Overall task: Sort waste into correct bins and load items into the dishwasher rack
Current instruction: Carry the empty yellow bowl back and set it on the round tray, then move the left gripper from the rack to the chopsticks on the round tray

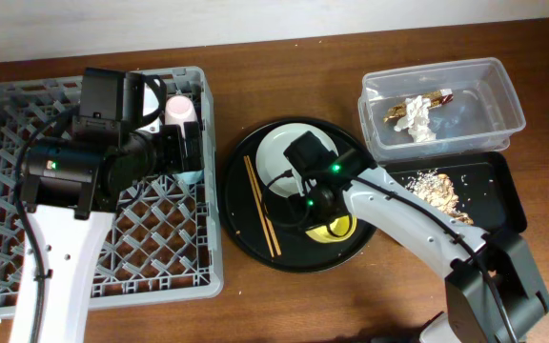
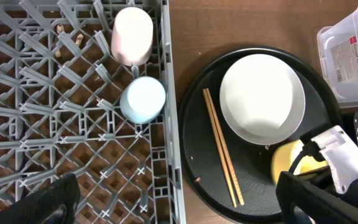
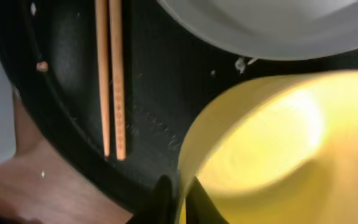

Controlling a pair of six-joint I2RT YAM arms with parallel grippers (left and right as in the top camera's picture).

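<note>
The left gripper (image 2: 176, 190) hangs over the large square grey plastic rack (image 1: 8, 114) on the left side of the overhead frame. Its two fingers are spread wide with nothing between them. In the rack's upper right corner a small pink cup (image 2: 132, 34) sits among the pegs, and a small blue cup (image 2: 143, 99) sits just below it in the frame.

In the middle, the right gripper (image 3: 178, 200) is down on the large round black tray (image 1: 234, 205). Its fingers are pressed close on the rim of the yellow bowl (image 3: 260, 143), one on each side of the wall. A round white plate (image 2: 263, 96) lies on the same tray just above the bowl. A pair of thin wooden chopsticks (image 2: 222, 146) lies side by side to the left of both.

At the upper right, a clear plastic rectangular tub (image 1: 503, 95) holds a crumpled white paper napkin (image 1: 416, 116) and a gold-brown wrapper (image 1: 437, 97). Directly below the tub, a shallow black rectangular tray (image 1: 498, 181) carries beige crumbly scraps (image 1: 438, 191).
</note>
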